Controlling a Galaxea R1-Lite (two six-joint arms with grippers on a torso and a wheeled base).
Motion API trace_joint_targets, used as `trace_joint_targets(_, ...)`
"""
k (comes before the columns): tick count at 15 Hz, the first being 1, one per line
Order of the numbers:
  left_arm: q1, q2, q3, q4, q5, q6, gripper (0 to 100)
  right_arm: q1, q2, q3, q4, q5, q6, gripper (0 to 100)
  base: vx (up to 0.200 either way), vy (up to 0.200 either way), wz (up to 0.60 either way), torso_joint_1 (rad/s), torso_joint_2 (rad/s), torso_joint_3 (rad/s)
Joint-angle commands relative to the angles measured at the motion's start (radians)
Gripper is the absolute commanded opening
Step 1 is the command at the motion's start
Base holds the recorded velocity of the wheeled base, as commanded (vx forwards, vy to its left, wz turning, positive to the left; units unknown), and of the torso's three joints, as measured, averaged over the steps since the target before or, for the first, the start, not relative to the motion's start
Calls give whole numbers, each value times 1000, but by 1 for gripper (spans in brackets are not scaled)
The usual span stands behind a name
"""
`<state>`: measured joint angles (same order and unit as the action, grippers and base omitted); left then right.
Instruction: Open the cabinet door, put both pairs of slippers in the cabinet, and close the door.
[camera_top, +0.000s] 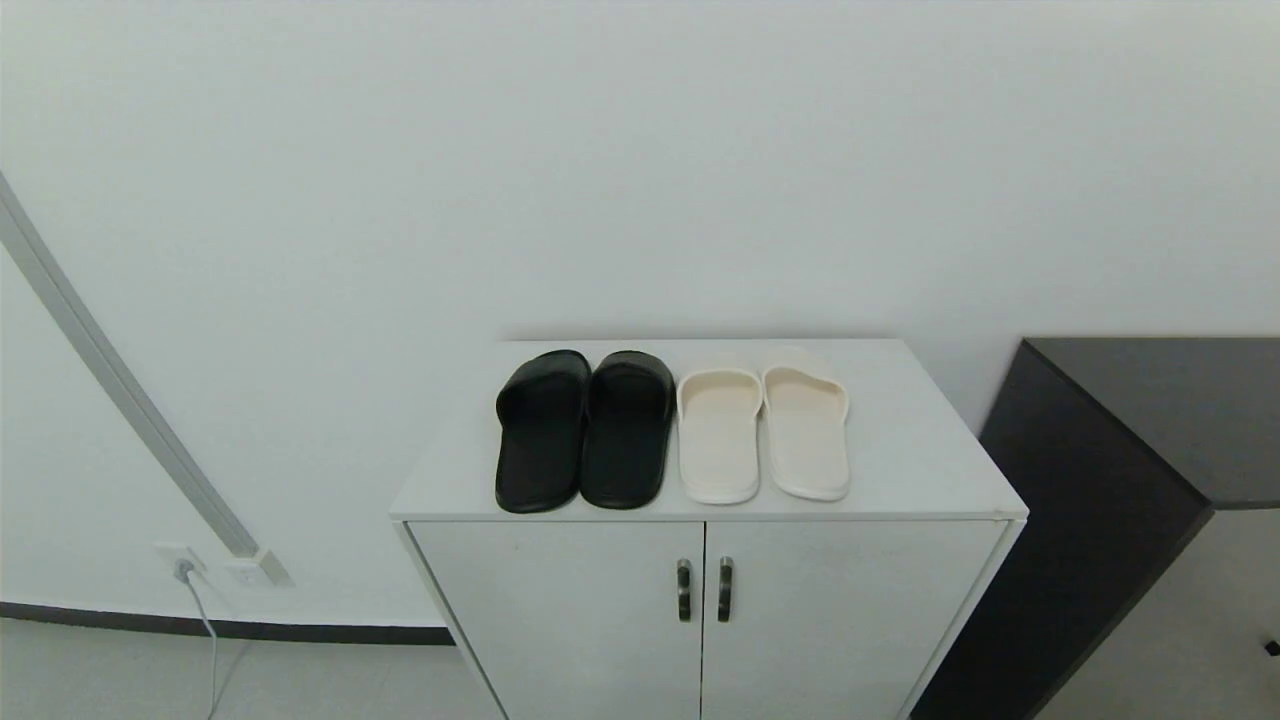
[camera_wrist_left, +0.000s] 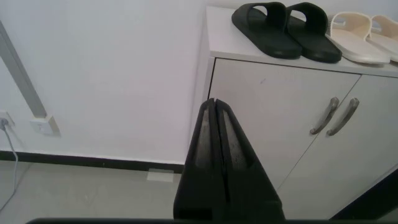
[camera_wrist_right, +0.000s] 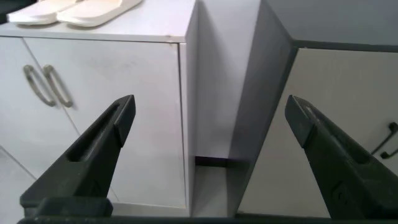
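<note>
White cabinet (camera_top: 930, 470) stands against the wall with both doors (camera_top: 560, 620) closed, two metal handles (camera_top: 684, 590) side by side at the centre seam. On its top the black slippers (camera_top: 625, 430) lie just beside the cream slippers (camera_top: 720, 440), all four in a row, toes toward the wall. The left gripper (camera_wrist_left: 213, 106), clenched on nothing, sits before the cabinet's left front corner. The right gripper (camera_wrist_right: 209, 106), fingers spread wide, faces the gap between the cabinet and a dark unit (camera_top: 1100, 500).
</note>
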<state>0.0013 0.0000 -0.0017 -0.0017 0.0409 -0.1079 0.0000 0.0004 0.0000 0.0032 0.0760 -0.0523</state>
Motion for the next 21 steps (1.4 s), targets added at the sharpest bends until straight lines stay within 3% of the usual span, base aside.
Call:
trace_joint_targets(1,0,2,0,0,-1,0,0,2,3,0,-2,4,0,100,0,0,0,0,0,0)
trace_joint_targets(8,0,2,0,0,-4,2,0,11,35,0,-3,4,25,100,0,0,0,0,0,0)
trace_joint_targets(9,0,2,0,0,-3,2,0,11,49,-58,-12,1,49,100,0,0,0,0,0,0)
trace_joint_targets(10,0,2,0,0,-3,2,0,23,159,-287,27,1,223,100,0,0,0,0,0,0)
trace_joint_targets(11,0,0,0,0,-3,2,0,35,225,-345,124,13,278,100,0,0,0,0,0,0)
trace_joint_targets(12,0,2,0,0,-3,2,0,49,282,-328,170,51,172,100,0,0,0,0,0,0)
trace_joint_targets(14,-1,2,0,0,-3,2,0,64,426,-291,132,94,141,100,0,0,0,0,0,0)
trace_joint_targets(16,0,0,0,0,-3,2,0,104,724,-272,-108,119,146,100,0,0,0,0,0,0)
trace_joint_targets(19,0,0,0,0,-3,0,0,288,1007,-293,-388,42,220,100,0,0,0,0,0,0)
trace_joint_targets(21,0,2,0,0,-3,2,0,531,1170,-368,-476,-173,299,100,0,0,0,0,0,0)
